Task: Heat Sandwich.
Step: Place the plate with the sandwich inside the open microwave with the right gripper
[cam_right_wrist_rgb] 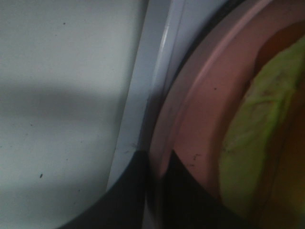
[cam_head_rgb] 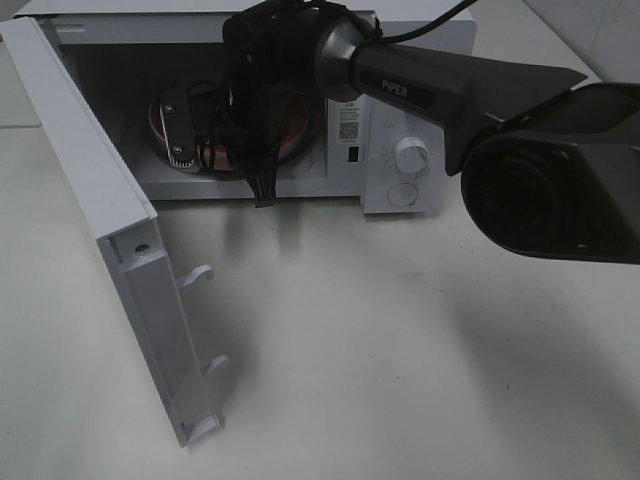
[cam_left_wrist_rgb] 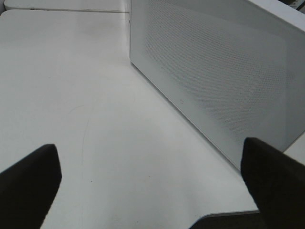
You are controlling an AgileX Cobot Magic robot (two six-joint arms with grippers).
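1. While the right gripper [cam_right_wrist_rgb: 155,156] reaches into the open microwave [cam_head_rgb: 395,120], its two dark fingers [cam_right_wrist_rgb: 128,200] stand on either side of the rim of the pink plate [cam_right_wrist_rgb: 200,119]. Whether they pinch it or stand just off it cannot be told.
2. The sandwich [cam_right_wrist_rgb: 255,138] lies on the plate, inward of the rim, with its green leaf showing. The plate rests about midway across the cavity floor, close to its front edge.
3. The left gripper [cam_left_wrist_rgb: 150,152] has its jaws spread wide with nothing between them, over the table [cam_left_wrist_rgb: 71,95] beside the microwave's open door.
4. The door [cam_head_rgb: 90,200] stands swung wide open toward the table's front-left.
5. Step in hand, as judged: setting the plate down inside the oven.
6. The next move calls for jaws parted clear of the rim, then a straight withdrawal through the opening without dragging the plate. After that come closing the door and turning a dial [cam_head_rgb: 410,155].
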